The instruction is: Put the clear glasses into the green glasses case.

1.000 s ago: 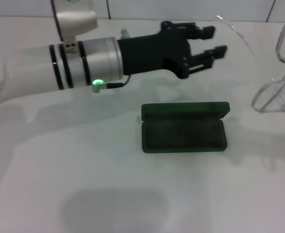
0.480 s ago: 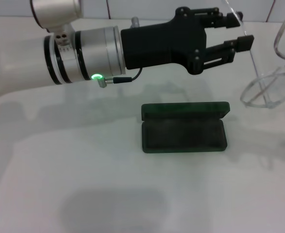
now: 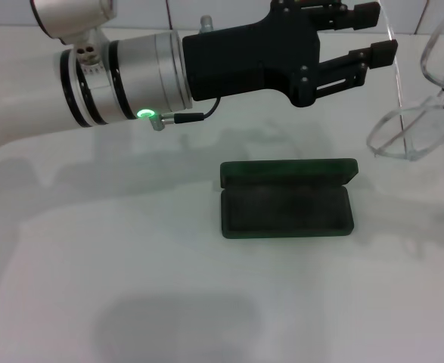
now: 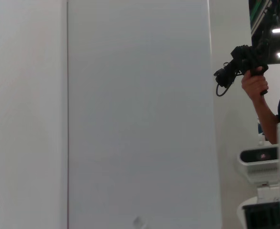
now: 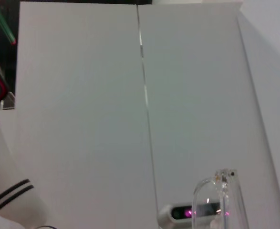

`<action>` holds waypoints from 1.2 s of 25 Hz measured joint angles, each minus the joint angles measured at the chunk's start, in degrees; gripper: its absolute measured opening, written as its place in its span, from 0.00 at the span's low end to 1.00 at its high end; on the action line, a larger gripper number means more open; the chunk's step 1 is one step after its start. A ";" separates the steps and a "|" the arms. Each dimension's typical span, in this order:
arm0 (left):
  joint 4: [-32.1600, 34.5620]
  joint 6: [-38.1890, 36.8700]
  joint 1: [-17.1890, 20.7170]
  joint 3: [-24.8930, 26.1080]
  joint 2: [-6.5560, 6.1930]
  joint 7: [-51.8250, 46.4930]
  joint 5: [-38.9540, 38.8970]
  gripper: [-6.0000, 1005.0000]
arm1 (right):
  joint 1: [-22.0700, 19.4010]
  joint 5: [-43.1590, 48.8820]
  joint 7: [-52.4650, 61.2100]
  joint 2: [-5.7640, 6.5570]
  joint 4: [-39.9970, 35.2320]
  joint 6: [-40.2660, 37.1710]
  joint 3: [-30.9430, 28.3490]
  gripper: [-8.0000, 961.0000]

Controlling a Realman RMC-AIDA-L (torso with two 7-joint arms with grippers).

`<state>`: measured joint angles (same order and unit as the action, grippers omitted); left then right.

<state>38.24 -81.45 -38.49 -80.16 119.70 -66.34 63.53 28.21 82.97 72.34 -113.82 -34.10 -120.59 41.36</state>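
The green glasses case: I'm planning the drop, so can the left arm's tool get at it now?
Probably yes: the green glasses case lies open on the table with nothing over it, and the left tool hovers behind it, fingers apart.

Soft, even light from above leaves the white surface (image 3: 131, 302) bright, and my left arm (image 3: 123, 79) throws pale, blurry shadows across it. A green lamp glows on my wrist. Both wrist views look washed-out and slightly hazy.

From my right wrist camera I see mostly a white panelled wall (image 5: 130, 95) with one thin vertical seam. Low in the picture is part of the clear glasses (image 5: 216, 195). A white arm segment with black bands (image 5: 11, 200) shows at one corner.
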 joint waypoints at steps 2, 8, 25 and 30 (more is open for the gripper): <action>0.29 -0.25 0.04 0.01 0.02 0.00 0.00 0.50 | 0.00 0.11 -0.01 0.10 0.00 0.84 0.06 0.10; 0.56 0.83 0.18 1.07 -0.01 0.37 0.26 0.50 | 0.00 0.43 -0.01 0.20 -0.06 0.66 0.12 0.09; 1.61 5.10 0.19 1.66 0.06 -0.34 3.26 0.50 | 1.43 1.28 -0.01 -0.60 -0.01 -2.00 0.28 0.07; 2.19 0.86 0.39 1.66 0.10 -0.61 1.80 0.51 | 1.24 1.36 -0.01 -0.61 0.01 -1.02 0.30 0.07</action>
<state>40.43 -80.59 -38.10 -78.50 119.80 -66.94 65.34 29.45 84.33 72.33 -114.43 -34.10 -121.61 41.66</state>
